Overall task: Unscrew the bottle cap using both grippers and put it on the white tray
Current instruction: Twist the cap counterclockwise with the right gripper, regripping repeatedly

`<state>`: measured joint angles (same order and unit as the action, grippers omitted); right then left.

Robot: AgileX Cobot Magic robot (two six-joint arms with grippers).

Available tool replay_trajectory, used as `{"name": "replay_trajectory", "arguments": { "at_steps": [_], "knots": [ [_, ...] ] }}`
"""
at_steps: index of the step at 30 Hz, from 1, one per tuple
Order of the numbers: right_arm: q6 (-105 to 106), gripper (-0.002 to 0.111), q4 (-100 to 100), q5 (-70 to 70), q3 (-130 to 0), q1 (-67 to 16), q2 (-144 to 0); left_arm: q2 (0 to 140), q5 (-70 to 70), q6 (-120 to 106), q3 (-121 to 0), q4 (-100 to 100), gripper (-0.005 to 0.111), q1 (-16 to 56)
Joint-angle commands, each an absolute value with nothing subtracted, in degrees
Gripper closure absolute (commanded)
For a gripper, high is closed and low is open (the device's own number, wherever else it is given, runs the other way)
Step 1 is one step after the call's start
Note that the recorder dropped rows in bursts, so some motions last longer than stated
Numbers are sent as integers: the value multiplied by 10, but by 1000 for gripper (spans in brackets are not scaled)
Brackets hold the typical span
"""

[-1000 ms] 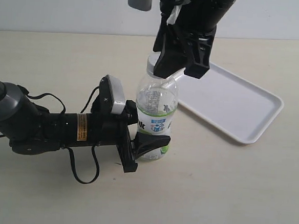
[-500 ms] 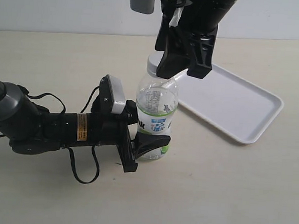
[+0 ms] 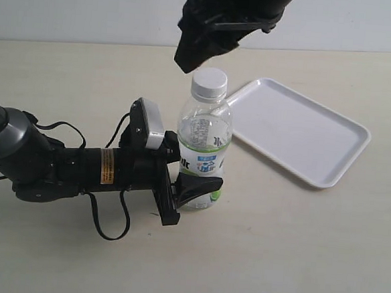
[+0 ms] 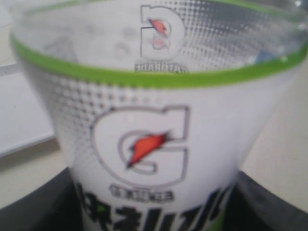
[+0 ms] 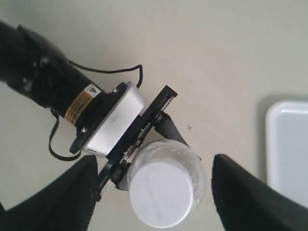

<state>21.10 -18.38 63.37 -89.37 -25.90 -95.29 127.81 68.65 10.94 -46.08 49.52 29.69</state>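
A: Our right gripper (image 5: pixel 151 192) hangs spread wide over the cap (image 3: pixel 208 84), touching nothing; our left gripper (image 3: pixel 189 189) clamps the bottle (image 3: pixel 204 137) low, mid-frame

B: The cap looks light, stiff and ribbed, so we should pinch its sides; the tray (image 3: pixel 303 137) lies at right

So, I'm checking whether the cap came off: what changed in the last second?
The right pincer let go of the bottle cap, opened and rose clear above it. The cap stayed on the bottle, which the left pincer still clamps upright; the white tray did not move.
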Motion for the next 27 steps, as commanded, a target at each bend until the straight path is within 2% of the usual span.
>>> {"name": "replay_trajectory", "arguments": {
  "at_steps": [1, 6, 20, 23, 27],
  "knots": [
    [87, 37, -165, 637, -897, -260, -948, 1277, 677, 106, -461, 495, 107, 297],
    [58, 37, -132, 678, -897, -260, -964, 1277, 677, 106, -461, 495, 107, 297],
    [55, 40, -133, 661, -897, -260, -993, 1277, 677, 106, -461, 495, 107, 297],
    [55, 48, -133, 662, -897, -260, -993, 1277, 677, 106, -461, 495, 107, 297],
    [55, 68, -132, 662, -897, -260, -993, 1277, 677, 106, -461, 495, 107, 297]
  ]
}}
